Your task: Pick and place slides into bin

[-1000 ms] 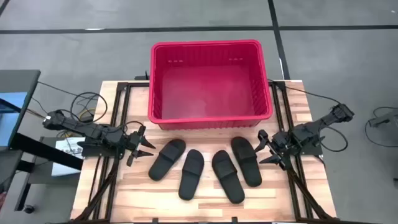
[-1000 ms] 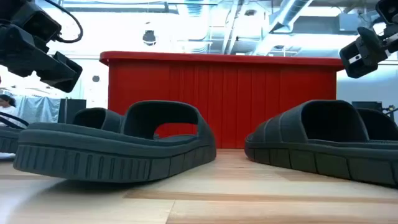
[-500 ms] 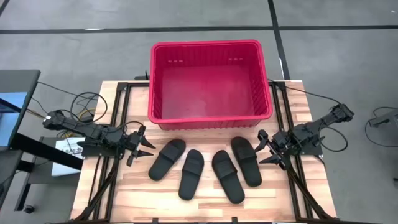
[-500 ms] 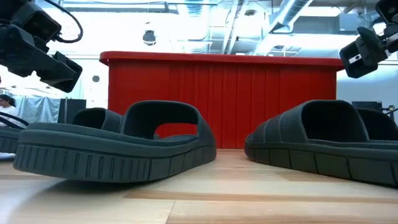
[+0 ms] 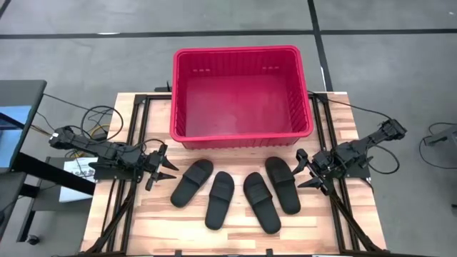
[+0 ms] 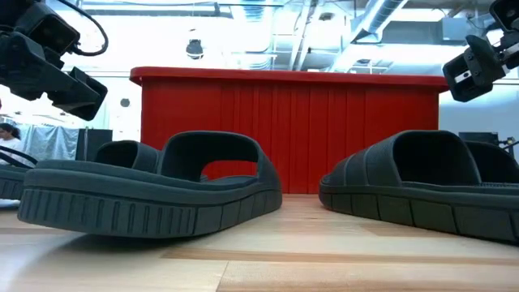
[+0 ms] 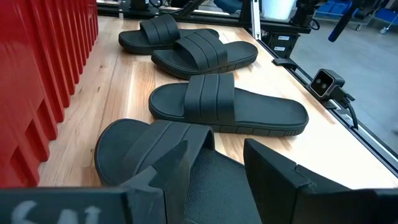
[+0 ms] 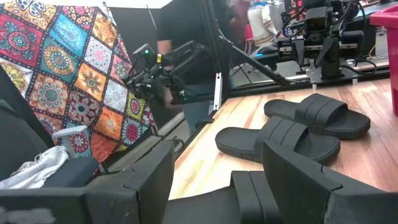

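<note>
Four black slides lie side by side, soles down, on the wooden table in front of the red bin (image 5: 243, 132): the leftmost slide (image 5: 191, 182), the second slide (image 5: 219, 199), the third slide (image 5: 260, 202) and the rightmost slide (image 5: 283, 184). The bin stands at the table's far side. My left gripper (image 5: 166, 169) is open and empty, just left of the leftmost slide, which lies right ahead of it in the left wrist view (image 7: 186, 168). My right gripper (image 5: 303, 170) is open and empty, just right of the rightmost slide.
Black metal rails (image 5: 132, 178) run along the table's left and right sides under the arms. A small camera (image 7: 326, 82) sits at the table's near edge. Bare wood lies in front of the slides. Beyond the table, a patterned cloth (image 8: 68, 81) hangs.
</note>
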